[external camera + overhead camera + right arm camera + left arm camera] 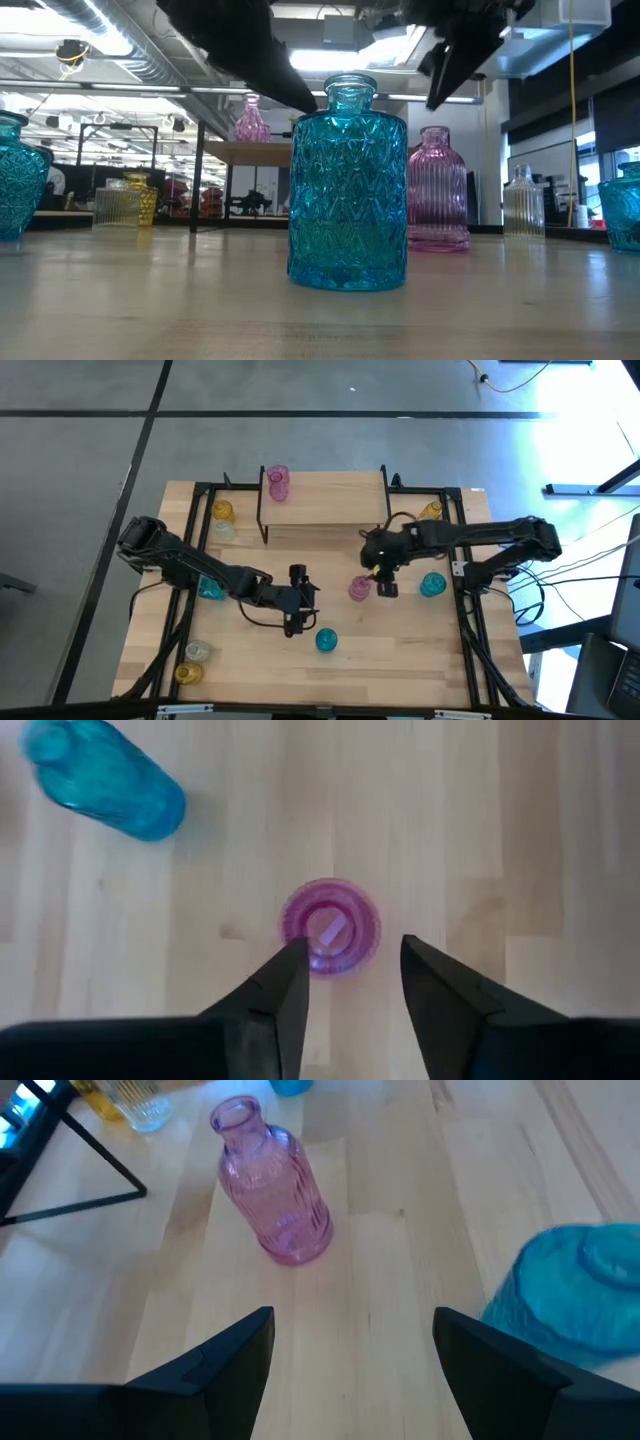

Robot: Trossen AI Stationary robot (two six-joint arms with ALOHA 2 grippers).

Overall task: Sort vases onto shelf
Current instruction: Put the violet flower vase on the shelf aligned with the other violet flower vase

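1. From above, the shelf [325, 500] stood at the far middle of the tabletop [420, 650], with one pink vase [277, 482] on its left end. A second pink vase [359, 589] stood on the tabletop in front of the shelf, directly under the right claw [385, 582]. The left claw [296, 600] hung left of it, near a teal vase [326, 641] standing toward the near edge. Another teal vase [432, 584] stood to the right, and yellow and clear vases sat at the tabletop's corners.

2. From tabletop height, the teal vase [347, 190] stood upright in front, the ribbed pink vase [437, 190] upright behind it to the right, both arms dark overhead.

3. The left wrist camera showed the left claw [350, 1350] spread wide and empty above bare wood, the pink vase [272, 1180] beyond it.

4. The right wrist camera looked straight down on the pink vase's mouth [331, 927]; the right claw [352, 970] was partly open above it, fingers apart from the glass, gripping nothing.
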